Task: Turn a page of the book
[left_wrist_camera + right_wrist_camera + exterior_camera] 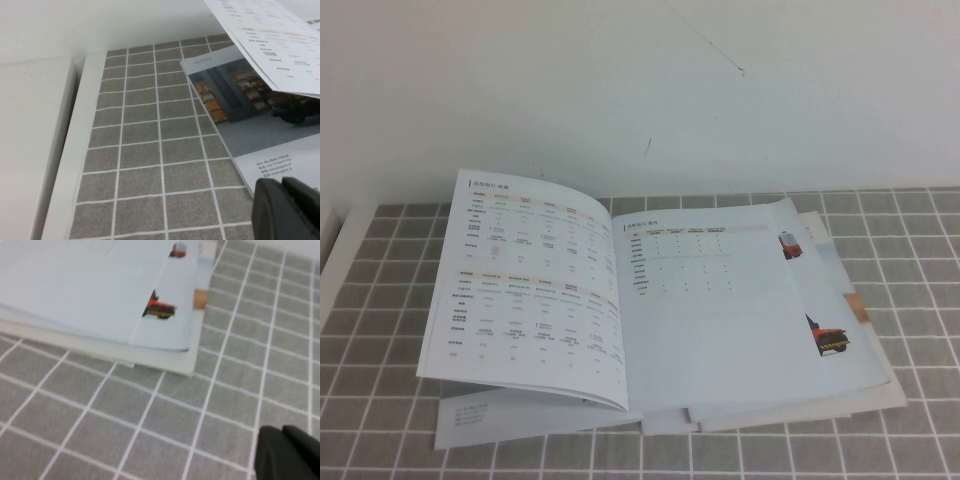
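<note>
Open book (650, 310) lies mid-frame on the grey-tiled counter (380, 300), spine running near-to-far, the page (530, 285) arched at left.
Only the left wrist view shows the warehouse-photo cover beneath. Left gripper (287, 210) and right gripper (287, 452) hover apart from it, cropped; jaw spread untellable.

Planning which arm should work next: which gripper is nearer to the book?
Hard to call, perhaps the left. The left gripper sits just off the book at its left cover corner; the right gripper waits over tablecloth off the right page edges.
</note>
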